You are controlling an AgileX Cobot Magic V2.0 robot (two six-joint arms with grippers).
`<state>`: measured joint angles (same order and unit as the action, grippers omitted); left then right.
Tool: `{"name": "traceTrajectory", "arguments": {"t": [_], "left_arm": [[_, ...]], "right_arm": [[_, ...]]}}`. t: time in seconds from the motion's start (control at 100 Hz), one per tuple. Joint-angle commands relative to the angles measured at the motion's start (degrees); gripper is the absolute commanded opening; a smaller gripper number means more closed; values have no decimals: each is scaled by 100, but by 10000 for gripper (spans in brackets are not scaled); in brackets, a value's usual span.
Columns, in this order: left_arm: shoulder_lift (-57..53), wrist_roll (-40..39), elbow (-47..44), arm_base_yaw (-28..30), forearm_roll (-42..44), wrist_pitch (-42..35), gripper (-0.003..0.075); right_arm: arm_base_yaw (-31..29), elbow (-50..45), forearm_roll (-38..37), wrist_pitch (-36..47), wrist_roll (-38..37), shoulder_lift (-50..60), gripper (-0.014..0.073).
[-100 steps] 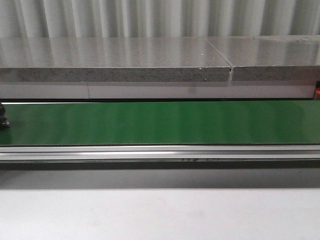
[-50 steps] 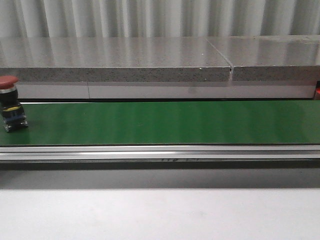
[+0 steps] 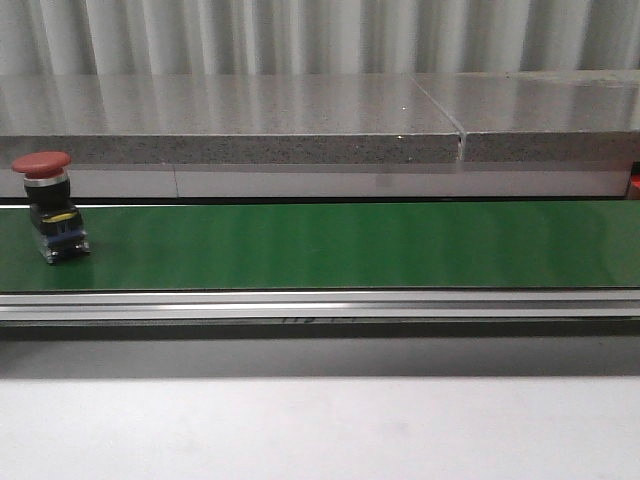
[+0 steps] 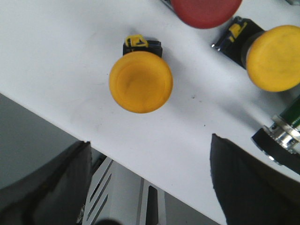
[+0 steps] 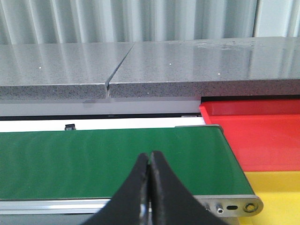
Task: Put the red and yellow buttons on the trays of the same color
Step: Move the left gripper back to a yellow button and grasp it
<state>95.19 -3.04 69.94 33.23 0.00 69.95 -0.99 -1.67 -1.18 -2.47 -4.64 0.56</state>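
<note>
Red button (image 3: 48, 205) upright at far left of green conveyor belt (image 3: 350, 245). Right gripper (image 5: 150, 176) clenched, empty, over belt near red tray (image 5: 253, 136), yellow tray (image 5: 276, 192). Left gripper (image 4: 150, 187) released above yellow button (image 4: 140, 82).

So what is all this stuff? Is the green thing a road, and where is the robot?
It is a robot with two arms, and each picture comes from one of its cameras. The front view looks forward at a long green conveyor belt, a moving strip that carries things along. On its left end stands a red mushroom-topped push button. The left wrist view looks down from the left arm: its open left gripper hangs over a white surface holding two round yellow push buttons and the edge of another red one. The right wrist view shows the right gripper closed and empty, above the belt's end, where a red tray and a yellow tray wait. Nothing is being held.
</note>
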Motion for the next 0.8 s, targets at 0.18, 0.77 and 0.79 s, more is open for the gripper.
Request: {"name": "traceTrajectory", "arguments": {"t": [0.18,0.77,0.79], "left_arm": [[44,-79,124,9,-89,-258,514],[446,-91,124,9,-67,-1033,513],[446,-91,124,9,-67,-1048,513]], "right_arm": [[-31,113,-53,433,48,122,-66],[-31,113,-53,433,48,122,-66],[-31,113,-53,433,48,122,-66]]}}
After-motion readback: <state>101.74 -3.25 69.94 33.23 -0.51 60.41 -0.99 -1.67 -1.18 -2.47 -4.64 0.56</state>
